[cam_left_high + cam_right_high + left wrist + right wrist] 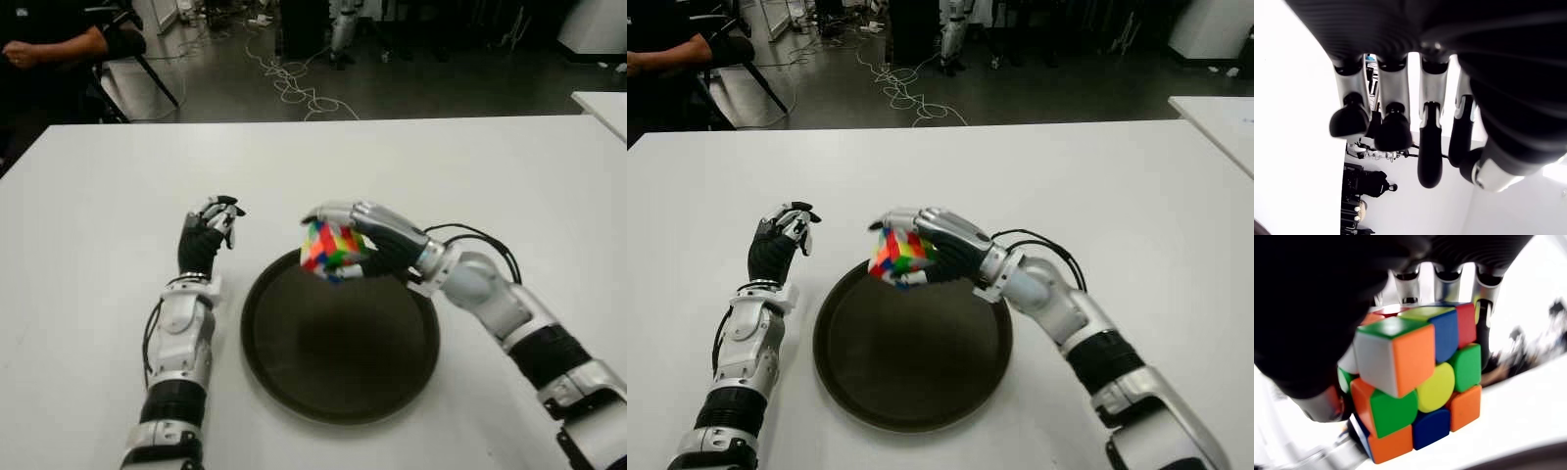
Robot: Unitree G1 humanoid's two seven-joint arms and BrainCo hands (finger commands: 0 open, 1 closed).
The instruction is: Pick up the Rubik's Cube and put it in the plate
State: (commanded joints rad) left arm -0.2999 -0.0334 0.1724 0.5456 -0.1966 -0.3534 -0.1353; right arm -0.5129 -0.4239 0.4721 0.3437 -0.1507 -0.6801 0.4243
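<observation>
Cube [330, 249] clasped in right hand [377, 240] over the plate's [294, 382] upper rim, centre frame – left hand [206, 235] left of plate, fingers loose, holding nothing

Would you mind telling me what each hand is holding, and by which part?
The right hand grips the multicoloured Rubik's Cube by opposite faces, fingers over its top; the left hand holds nothing.

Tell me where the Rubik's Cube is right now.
The Rubik's Cube is gripped in the right hand, over the far rim of the dark plate.
</observation>
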